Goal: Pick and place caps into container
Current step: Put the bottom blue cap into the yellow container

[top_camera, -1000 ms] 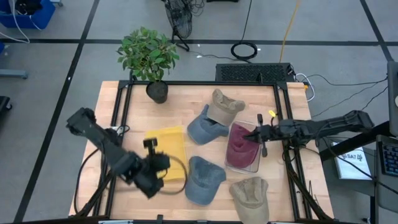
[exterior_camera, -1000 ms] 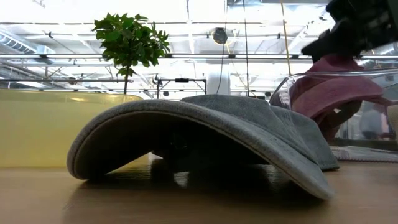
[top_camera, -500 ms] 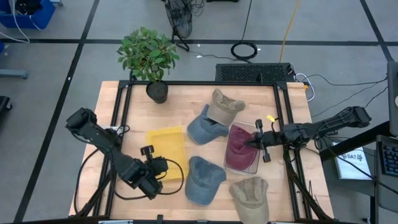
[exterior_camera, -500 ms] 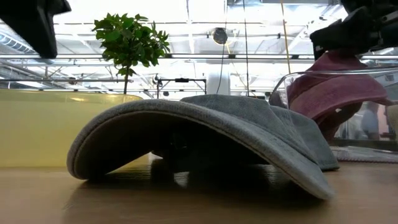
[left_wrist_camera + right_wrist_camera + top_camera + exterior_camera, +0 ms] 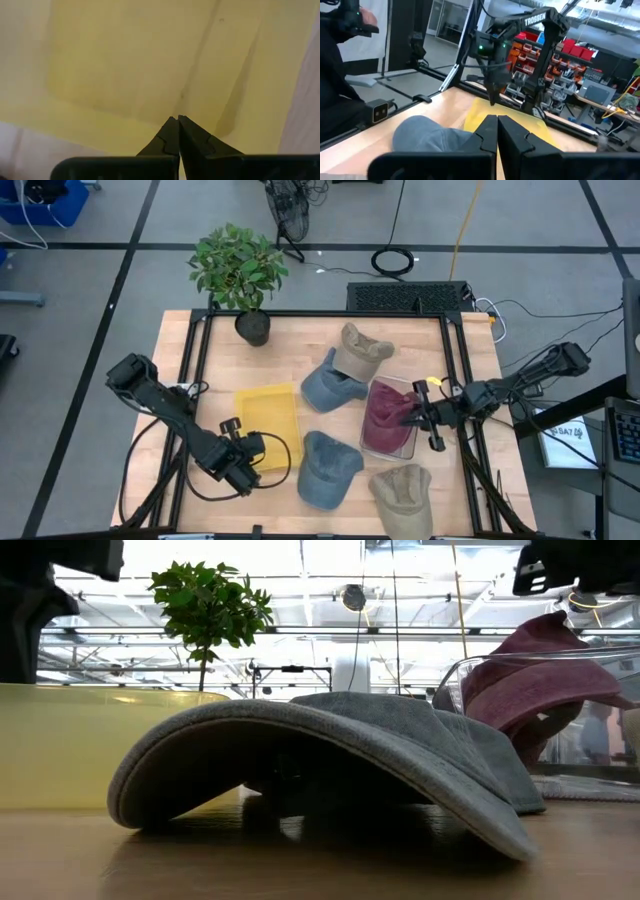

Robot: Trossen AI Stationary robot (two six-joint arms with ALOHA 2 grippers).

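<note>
A maroon cap [image 5: 383, 420] lies heaped in a clear container [image 5: 392, 452] on the table's right, its crown [image 5: 545, 635] rising above the rim. My right gripper [image 5: 406, 418] is shut and hovers just above it; in its wrist view the gripper [image 5: 496, 119] holds nothing. My left gripper [image 5: 252, 454] is shut over the near part of a shallow yellow container [image 5: 268, 420], with its tips [image 5: 177, 120] above the yellow floor. Two blue-grey caps [image 5: 326, 388] [image 5: 328, 468] and two tan caps [image 5: 360, 350] [image 5: 403, 492] rest on the wood. A second maroon cap is not in view.
A potted plant [image 5: 240, 275] stands at the far left corner of the table. Black frame rails [image 5: 195, 360] run along the table's sides. The near blue-grey cap [image 5: 330, 760] fills the low view. A person [image 5: 340, 65] stands at the table's near side.
My right gripper has risen off the maroon cap and moved slightly toward the near edge; the cap stays in the clear container. My left gripper has come down over the yellow container's near part.
</note>
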